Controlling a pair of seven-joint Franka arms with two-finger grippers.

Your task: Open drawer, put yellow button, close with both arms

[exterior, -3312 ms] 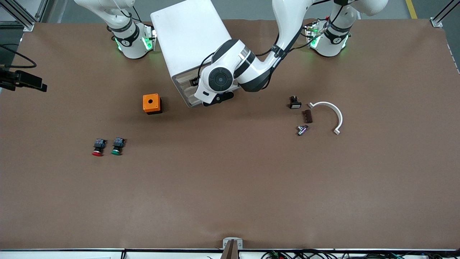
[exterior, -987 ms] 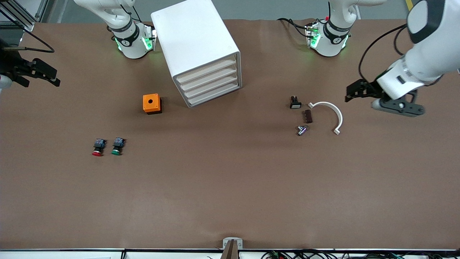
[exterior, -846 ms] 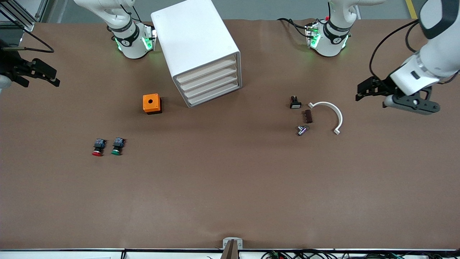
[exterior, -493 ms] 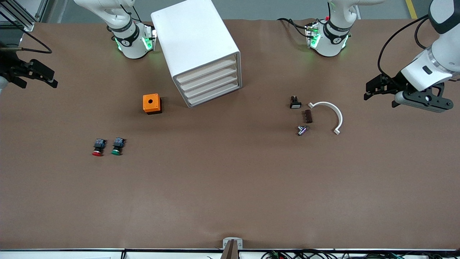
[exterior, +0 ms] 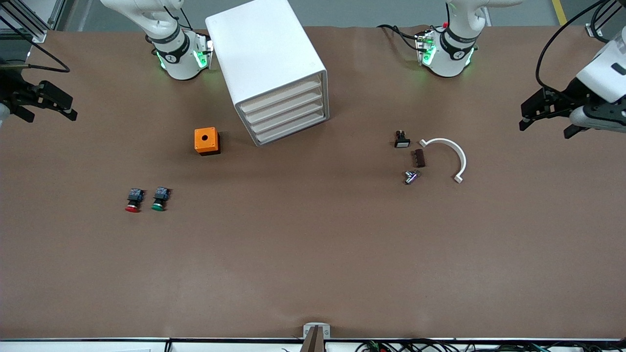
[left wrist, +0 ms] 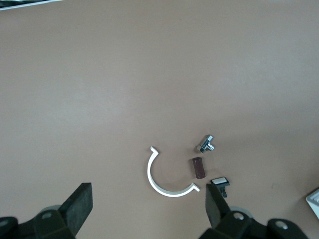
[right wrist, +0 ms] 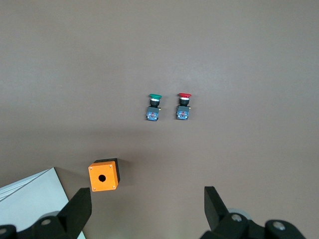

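The brown worktop [exterior: 313, 254] carries a white cabinet [exterior: 266, 63] at twelve o'clock, an orange box [exterior: 206, 141], red [exterior: 133, 200] and green [exterior: 160, 198] buttons at nine, and small parts beside a white curved clip [exterior: 452, 156] at three.

- White box-shaped cabinet [exterior: 268, 63] on the brown table [exterior: 313, 254], near the robots' bases, between the two; top drawer [exterior: 282, 95] of its stack of four pushed in flush.
- Orange square box with a round hole [exterior: 206, 141] beside the cabinet, toward the right arm's end.
- Red-capped button [exterior: 133, 200] and green-capped button [exterior: 159, 199] side by side, nearer the front camera than the box.
- Toward the left arm's end: white curved half-ring clip [exterior: 449, 155], small black switch [exterior: 401, 139], dark brown block [exterior: 418, 158] and silver metal fitting [exterior: 411, 176] clustered close together.
- Left gripper [exterior: 547, 116] over that end's table edge, fingers spread; right gripper [exterior: 43, 103] over the other edge, fingers spread.
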